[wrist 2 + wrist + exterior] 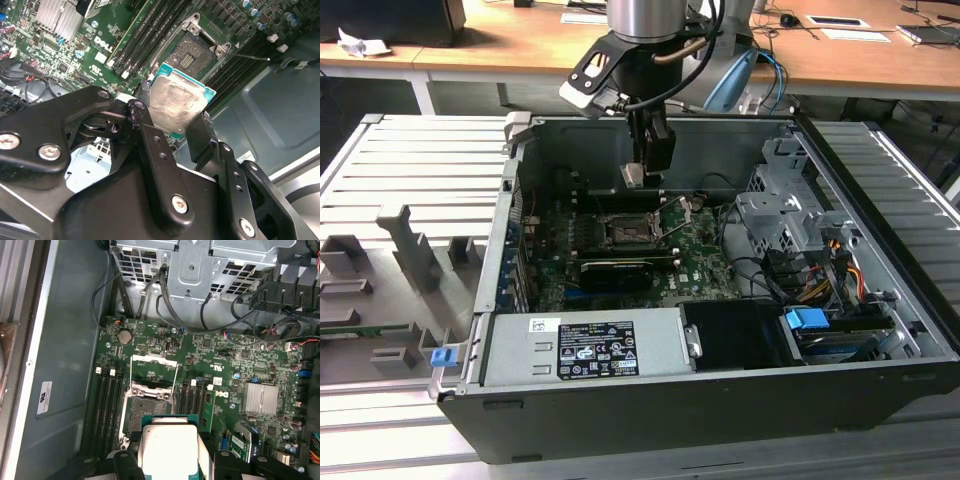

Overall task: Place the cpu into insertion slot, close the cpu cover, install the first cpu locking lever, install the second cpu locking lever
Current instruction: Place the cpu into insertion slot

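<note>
My gripper [638, 178] hangs inside the open computer case, shut on the cpu [633, 175], a small square chip with a silvery face. In both wrist views the cpu [177, 107] [170, 445] sits clamped by its edges between my two black fingers [150, 145], above the motherboard. The insertion slot [147, 407] [197, 52] [625, 232] is a dark square socket with a metal rim, uncovered, just below and beside the chip. The cpu cover [150, 358], a thin metal frame, is swung open away from the socket. A thin lever wire [250, 57] sticks out beside the socket.
Black memory slots [107, 400] flank the socket. A finned heat sink [261, 399] and a long black expansion card [615, 272] lie nearby. The silver drive cage [195, 265] with cables, the power supply [585, 345] and the case walls [650, 135] close in the space.
</note>
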You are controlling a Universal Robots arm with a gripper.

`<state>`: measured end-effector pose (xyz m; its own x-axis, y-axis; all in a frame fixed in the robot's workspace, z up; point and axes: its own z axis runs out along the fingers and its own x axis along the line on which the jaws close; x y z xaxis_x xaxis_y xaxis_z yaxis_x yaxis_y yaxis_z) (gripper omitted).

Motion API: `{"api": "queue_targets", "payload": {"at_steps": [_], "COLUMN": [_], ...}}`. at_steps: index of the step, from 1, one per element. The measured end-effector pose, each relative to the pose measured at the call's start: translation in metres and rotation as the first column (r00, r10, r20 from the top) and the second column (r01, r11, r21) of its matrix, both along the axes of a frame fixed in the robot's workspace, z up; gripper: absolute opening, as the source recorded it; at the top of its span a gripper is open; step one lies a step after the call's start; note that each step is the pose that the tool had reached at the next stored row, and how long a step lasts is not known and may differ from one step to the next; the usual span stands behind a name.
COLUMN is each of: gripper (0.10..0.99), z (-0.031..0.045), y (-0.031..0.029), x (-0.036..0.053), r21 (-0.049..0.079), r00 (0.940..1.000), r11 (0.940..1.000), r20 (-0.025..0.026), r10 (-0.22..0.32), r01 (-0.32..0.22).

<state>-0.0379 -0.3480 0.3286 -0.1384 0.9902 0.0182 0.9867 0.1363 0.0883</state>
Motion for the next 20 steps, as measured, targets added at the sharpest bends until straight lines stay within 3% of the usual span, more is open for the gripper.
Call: {"api": "queue_targets", "payload": {"at_steps": [9,20], "gripper": [0.529,0.529], "z": [-0.0043,-0.0108], "y": [0.0000,0.0000], "x": [0.0000,0.0000], "r21": [0.000,0.000], "r00": [0.9991,0.9991], "r11": [0.9991,0.9991], "r20": [0.0000,-0.0001], "r10": [-0.042,-0.043], "r01": [0.042,0.043]}}
